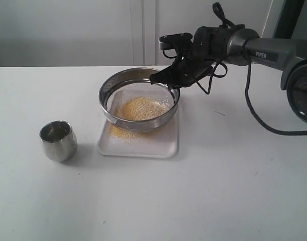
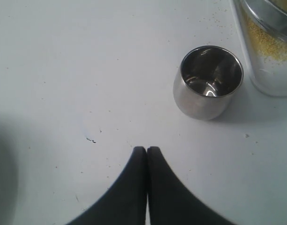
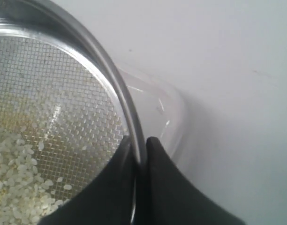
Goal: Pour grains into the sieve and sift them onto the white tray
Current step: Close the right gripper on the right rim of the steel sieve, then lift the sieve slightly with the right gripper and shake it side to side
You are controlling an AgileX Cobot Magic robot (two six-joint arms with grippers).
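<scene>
Tray point(image 1: 161, 146) lengthwise away, sieve point(image 1: 143, 125) (mesh down) above

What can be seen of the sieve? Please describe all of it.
The sieve is a wide, shallow round ring of shiny steel with a fine wire mesh bottom. It is over the white tray and about as wide as it. The right gripper is shut on its rim. White rice-like grains lie on the mesh; fine yellow granules lie on the tray below.

right pincer point(image 3: 139, 154) clamps sieve point(image 3: 113, 70) rim | grains point(image 3: 17, 187) on mesh | white tray point(image 3: 169, 117) beneath
</scene>
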